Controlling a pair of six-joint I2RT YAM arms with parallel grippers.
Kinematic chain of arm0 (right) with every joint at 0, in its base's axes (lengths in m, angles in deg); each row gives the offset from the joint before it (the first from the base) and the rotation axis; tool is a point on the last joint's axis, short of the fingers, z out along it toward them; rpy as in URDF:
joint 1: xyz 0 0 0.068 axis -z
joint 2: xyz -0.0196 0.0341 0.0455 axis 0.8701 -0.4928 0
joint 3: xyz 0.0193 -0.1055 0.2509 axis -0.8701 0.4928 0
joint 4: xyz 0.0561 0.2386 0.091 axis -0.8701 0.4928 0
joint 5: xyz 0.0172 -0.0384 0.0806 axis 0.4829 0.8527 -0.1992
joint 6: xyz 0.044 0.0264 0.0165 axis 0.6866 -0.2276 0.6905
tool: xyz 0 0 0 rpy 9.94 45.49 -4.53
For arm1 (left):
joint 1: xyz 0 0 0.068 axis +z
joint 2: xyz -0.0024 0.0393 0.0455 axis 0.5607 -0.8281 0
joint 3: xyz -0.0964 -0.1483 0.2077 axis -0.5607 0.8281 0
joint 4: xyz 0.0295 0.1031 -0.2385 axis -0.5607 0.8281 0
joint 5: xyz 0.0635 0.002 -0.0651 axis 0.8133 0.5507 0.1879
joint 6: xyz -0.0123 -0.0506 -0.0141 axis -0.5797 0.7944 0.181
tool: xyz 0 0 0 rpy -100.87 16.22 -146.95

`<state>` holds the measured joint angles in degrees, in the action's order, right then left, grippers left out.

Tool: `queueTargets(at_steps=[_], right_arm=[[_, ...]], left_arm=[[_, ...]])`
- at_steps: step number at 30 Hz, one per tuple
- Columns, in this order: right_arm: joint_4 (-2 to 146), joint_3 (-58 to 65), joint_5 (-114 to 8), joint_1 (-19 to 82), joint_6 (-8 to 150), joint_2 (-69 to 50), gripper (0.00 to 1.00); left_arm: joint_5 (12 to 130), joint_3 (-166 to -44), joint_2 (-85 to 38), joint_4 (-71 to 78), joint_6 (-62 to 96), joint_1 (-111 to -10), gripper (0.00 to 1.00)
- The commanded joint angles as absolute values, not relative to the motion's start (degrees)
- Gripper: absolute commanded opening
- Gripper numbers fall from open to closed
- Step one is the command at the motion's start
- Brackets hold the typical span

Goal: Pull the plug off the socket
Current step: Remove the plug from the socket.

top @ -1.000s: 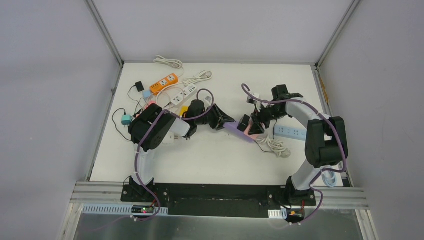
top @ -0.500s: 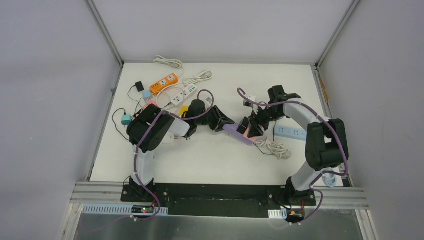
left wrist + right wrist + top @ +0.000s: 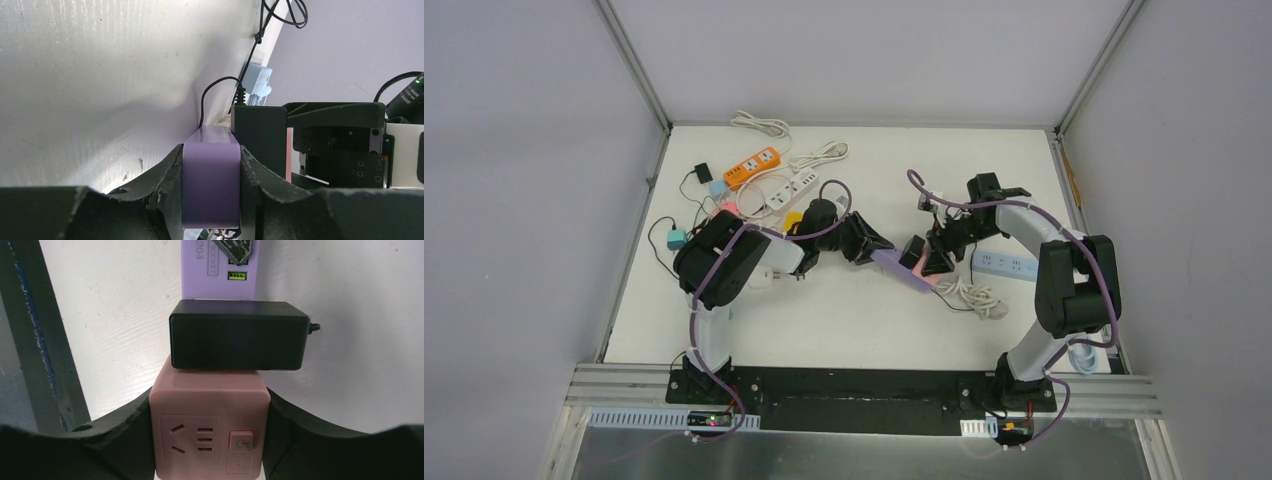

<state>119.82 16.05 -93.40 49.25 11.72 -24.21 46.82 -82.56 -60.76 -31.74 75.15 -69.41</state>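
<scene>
Left gripper [image 3: 210, 200] clamps the purple power strip [image 3: 210, 160]; right gripper [image 3: 210, 450], at the strip's lower-right end, grips the pink cube plug [image 3: 210, 405].

Top cam looks down from above, behind me. Wrist cams sit close-in, facing each other, sharing purple strip [image 3: 210, 185] ahead of my jaws.

Purple power strip [image 3: 896, 264]: bare desk [image 3: 854, 320] on its near side. Coiled white cable [image 3: 976, 295] and blue strip [image 3: 1004, 265] crowd its right end; cord clutter [image 3: 764, 180] far-left.
</scene>
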Motion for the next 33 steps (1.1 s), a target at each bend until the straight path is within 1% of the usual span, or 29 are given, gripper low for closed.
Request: queueTargets(at_steps=[1,4,7,10,15,19,24,33], right_arm=[[122.1,15.7,-99.1,50.9,9.3,-25.1,0.00],[122.3,15.7,-99.2,51.4,9.3,-25.0,0.00],[123.4,14.8,-96.1,50.7,8.9,-24.4,0.00],[124.9,14.7,-93.2,48.6,6.6,-22.8,0.00],[125.7,17.4,-87.7,41.9,2.1,-19.5,0.00],[126.9,16.2,-86.9,41.7,1.9,-19.2,0.00],[127.4,14.8,-93.8,46.4,4.2,-20.8,0.00],[128.5,13.3,-101.4,52.6,6.6,-22.6,0.00]], left_arm=[[49.6,-83.4,-59.5,-26.8,71.8,-69.8,0.00],[49.6,-83.6,-59.6,-26.5,71.7,-69.7,0.00],[49.6,-83.9,-59.6,-26.0,71.4,-69.7,0.00],[49.8,-84.1,-59.7,-25.5,71.3,-69.8,0.00],[49.8,-84.6,-59.8,-25.0,71.0,-69.7,0.00],[50.2,-84.3,-59.6,-24.6,71.0,-69.8,0.00],[50.8,-83.4,-58.8,-24.7,71.0,-69.8,0.00],[51.2,-82.5,-58.2,-24.7,70.7,-69.7,0.00]])
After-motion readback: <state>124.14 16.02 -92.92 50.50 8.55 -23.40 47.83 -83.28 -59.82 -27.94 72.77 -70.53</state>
